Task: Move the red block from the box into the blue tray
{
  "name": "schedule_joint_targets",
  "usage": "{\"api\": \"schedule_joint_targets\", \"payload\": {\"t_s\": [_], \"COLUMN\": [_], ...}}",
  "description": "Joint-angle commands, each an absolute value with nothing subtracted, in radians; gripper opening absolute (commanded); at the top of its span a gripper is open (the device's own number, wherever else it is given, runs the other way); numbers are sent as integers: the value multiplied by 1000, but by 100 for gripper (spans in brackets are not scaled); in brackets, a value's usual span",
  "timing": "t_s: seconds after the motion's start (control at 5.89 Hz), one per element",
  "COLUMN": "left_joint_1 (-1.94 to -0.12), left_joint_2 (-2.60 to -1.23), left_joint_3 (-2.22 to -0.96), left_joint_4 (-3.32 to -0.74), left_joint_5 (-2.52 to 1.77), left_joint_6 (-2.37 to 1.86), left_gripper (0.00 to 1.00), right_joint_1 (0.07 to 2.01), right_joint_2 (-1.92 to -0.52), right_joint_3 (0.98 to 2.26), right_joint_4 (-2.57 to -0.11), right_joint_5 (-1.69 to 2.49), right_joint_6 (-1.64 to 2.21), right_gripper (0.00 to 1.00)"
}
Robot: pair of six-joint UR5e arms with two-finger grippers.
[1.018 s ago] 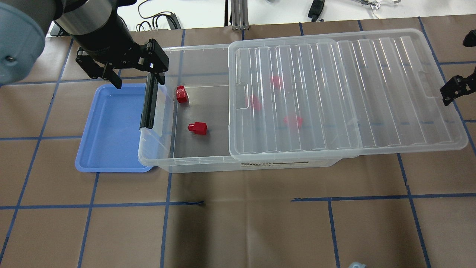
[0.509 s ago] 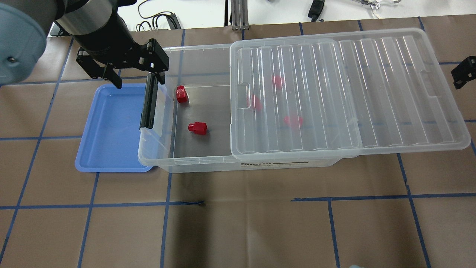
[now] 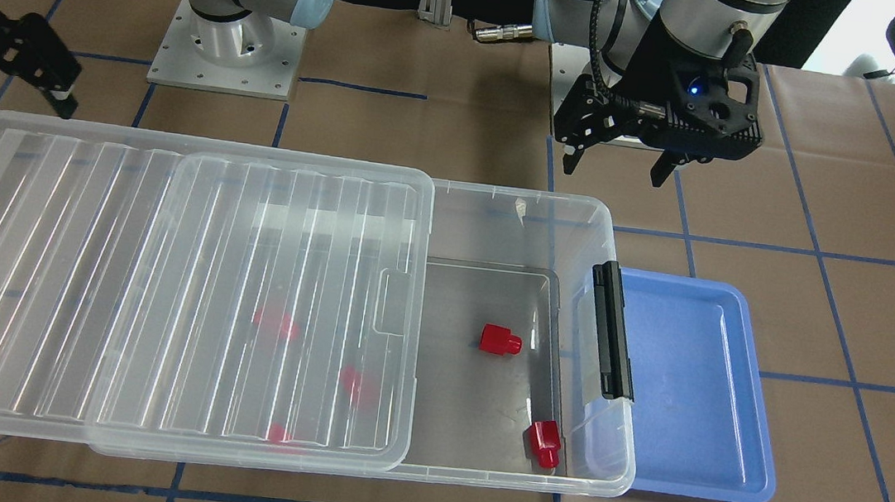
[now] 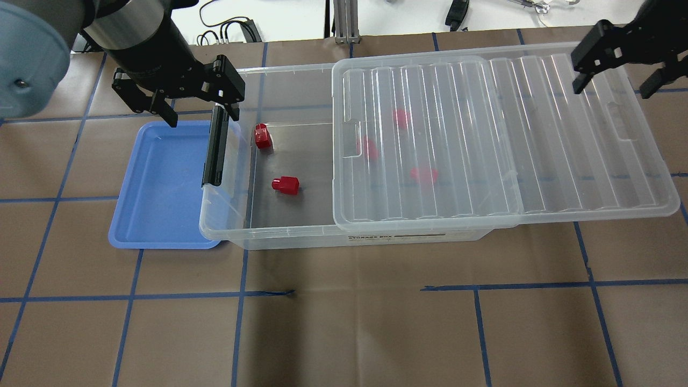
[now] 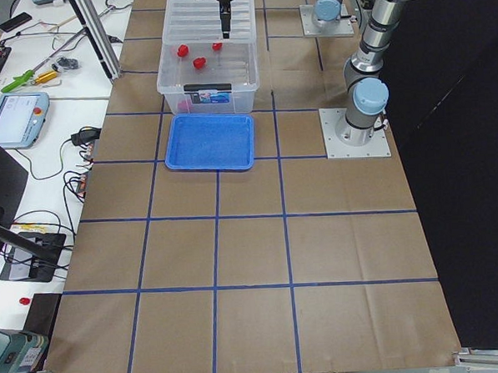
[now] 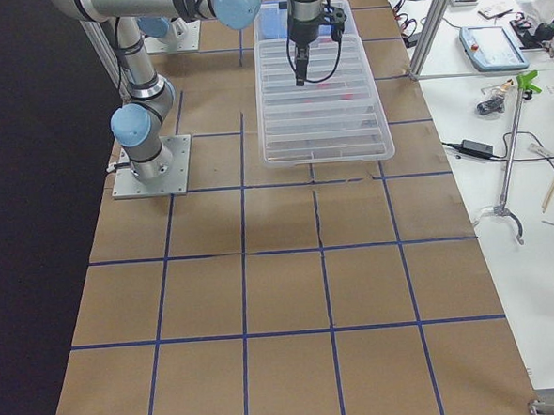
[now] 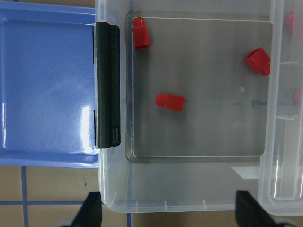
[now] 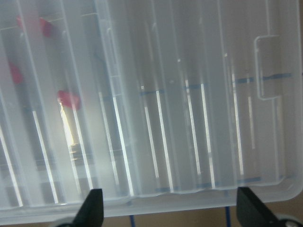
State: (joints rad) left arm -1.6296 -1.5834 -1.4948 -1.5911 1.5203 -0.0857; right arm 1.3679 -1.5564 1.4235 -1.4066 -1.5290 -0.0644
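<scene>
Two red blocks (image 4: 262,136) (image 4: 286,185) lie in the uncovered left end of the clear box (image 4: 269,236). Three more show dimly under the ribbed lid (image 4: 484,134), which is slid to the right. The front view shows the bare pair (image 3: 500,340) (image 3: 545,442), as does the left wrist view (image 7: 170,101) (image 7: 140,33). The blue tray (image 4: 161,183) lies against the box's left end, empty. My left gripper (image 4: 200,110) is open and empty above the box's far left corner and the black clip bar (image 4: 216,145). My right gripper (image 4: 613,86) is open and empty above the lid's far right corner.
The lid overhangs the box's right end. Brown paper with blue tape lines covers the table (image 4: 344,322). An aluminium post (image 4: 344,21) and cables stand beyond the far edge. The arm bases (image 3: 227,53) sit on the robot's side.
My right gripper has left the lid's right end and moved toward its far right corner. The lid has shifted slightly to the right. My left gripper has barely moved.
</scene>
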Motion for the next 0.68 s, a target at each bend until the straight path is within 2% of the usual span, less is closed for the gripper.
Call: {"api": "schedule_joint_targets", "payload": {"t_s": [0.0, 0.34, 0.51], "left_joint_1": [-1632, -1649, -1685], "left_joint_2": [-1585, -1624, -1665], "left_joint_3": [-1496, -1526, -1557], "left_joint_4": [-1589, -1588, -1497], "left_joint_5": [1522, 1526, 1525], "left_joint_6": [-81, 156, 305], "left_gripper": [98, 98, 98], "right_joint_1": [1545, 1565, 1563], "right_joint_2": [-1534, -1522, -1519], "right_joint_3": [1390, 1403, 1407], "right_joint_4": [-1371, -1377, -1382], "right_joint_5": [-1523, -1529, -1531], "right_joint_6": [140, 141, 132], "right_gripper": [100, 100, 100]}}
